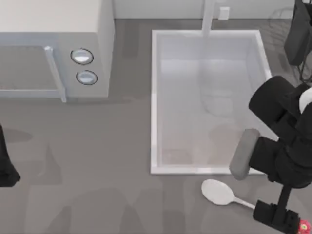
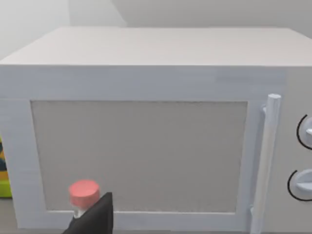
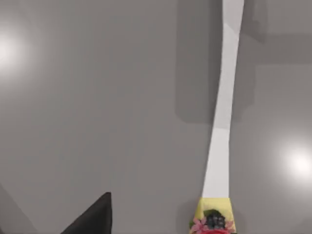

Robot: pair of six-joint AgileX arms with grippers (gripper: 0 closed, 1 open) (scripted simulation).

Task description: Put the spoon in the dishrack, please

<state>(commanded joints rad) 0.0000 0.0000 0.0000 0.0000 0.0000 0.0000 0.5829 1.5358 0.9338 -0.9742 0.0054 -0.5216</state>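
Note:
The white-silver spoon [image 1: 219,192] lies flat on the grey counter just in front of the sink's right front corner. Its bowl points left, and its thin handle [image 3: 222,122] runs right to a red-and-yellow knob [image 1: 304,226]. My right gripper [image 1: 277,217] hovers open over the handle near the knob end; one dark finger [image 3: 95,217] shows well to the side of the handle. A faint wire dishrack [image 1: 280,17] sits at the back right corner, partly behind my right arm. My left gripper [image 1: 6,168] is parked at the left edge, open, with one finger [image 2: 95,217] showing.
A white sink basin [image 1: 155,102] fills the middle right, with a faucet [image 1: 208,17] at its back. A white microwave [image 1: 53,48] stands at the back left. A red-capped bottle [image 2: 84,192] stands before its door. Bare counter lies front left.

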